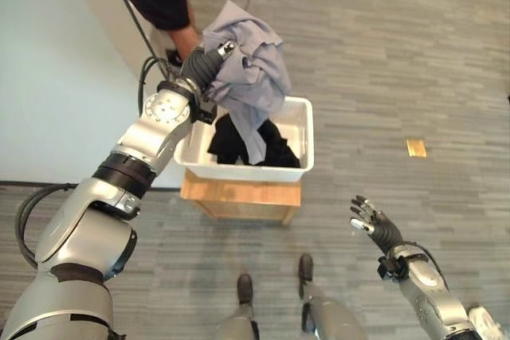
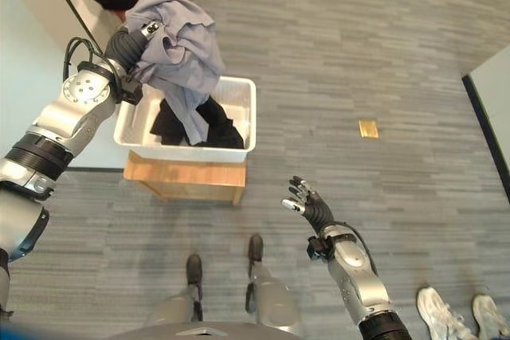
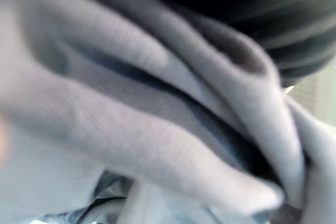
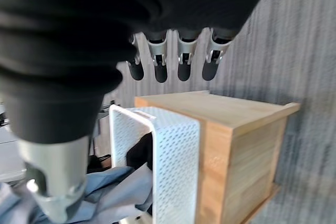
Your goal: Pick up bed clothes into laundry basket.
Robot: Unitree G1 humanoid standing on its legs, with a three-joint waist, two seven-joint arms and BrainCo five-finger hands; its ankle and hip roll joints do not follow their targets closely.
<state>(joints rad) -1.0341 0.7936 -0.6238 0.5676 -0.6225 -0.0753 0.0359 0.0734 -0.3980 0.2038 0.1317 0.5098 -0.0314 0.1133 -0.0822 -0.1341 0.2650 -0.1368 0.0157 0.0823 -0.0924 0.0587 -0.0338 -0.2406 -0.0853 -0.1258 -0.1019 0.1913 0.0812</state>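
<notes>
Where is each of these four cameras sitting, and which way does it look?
Left eye view: on the head, looking down at the left hand holding grey cloth over the white basket.
Right eye view: beside it, same scene; right hand open over the floor.
Left wrist view: pressed against the cloth.
Right wrist view: along its fingers toward the basket on a wooden box.

The floor is covered in grey, streaked plank-pattern carpet. A small yellow-brown marker lies on it. A pale wall panel borders one side. A light wooden crate stands on the floor near the panel.
</notes>
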